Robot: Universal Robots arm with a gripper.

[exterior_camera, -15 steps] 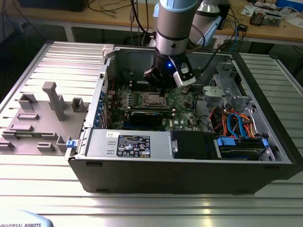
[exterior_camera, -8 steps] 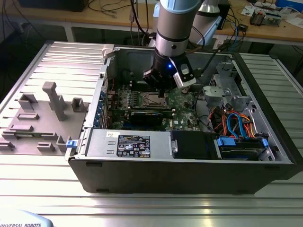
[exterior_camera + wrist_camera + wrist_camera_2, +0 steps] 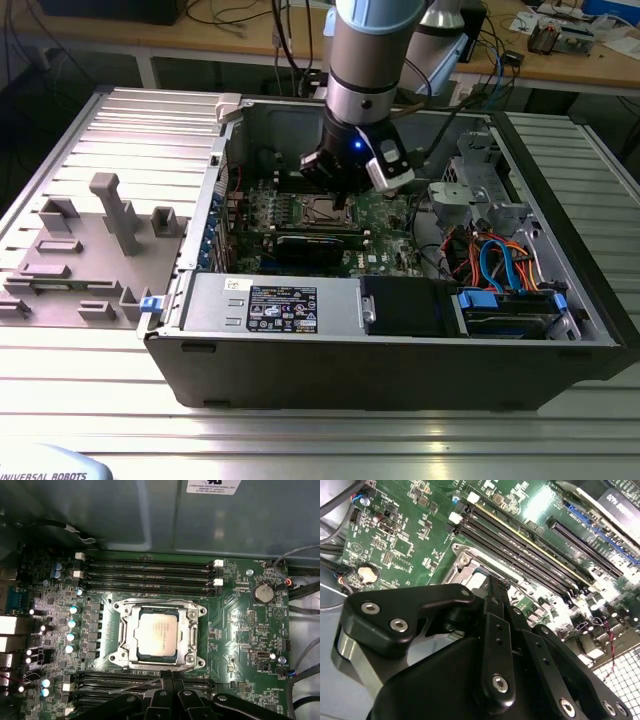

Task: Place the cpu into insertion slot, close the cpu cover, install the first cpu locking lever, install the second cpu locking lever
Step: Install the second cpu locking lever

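We see the cpu (image 3: pixel 157 635) lying flat in the insertion slot (image 3: pixel 196 656), framed by the cpu cover (image 3: pixel 159 606), which looks lowered around it; the gripper (image 3: pixel 167 676) hangs just at the socket's edge, its fingers drawn together on nothing, beside a thin locking lever (image 3: pixel 135 685); we judge the lever work is in hand, and we should press squarely, keeping clear of the memory slots (image 3: pixel 145 565).
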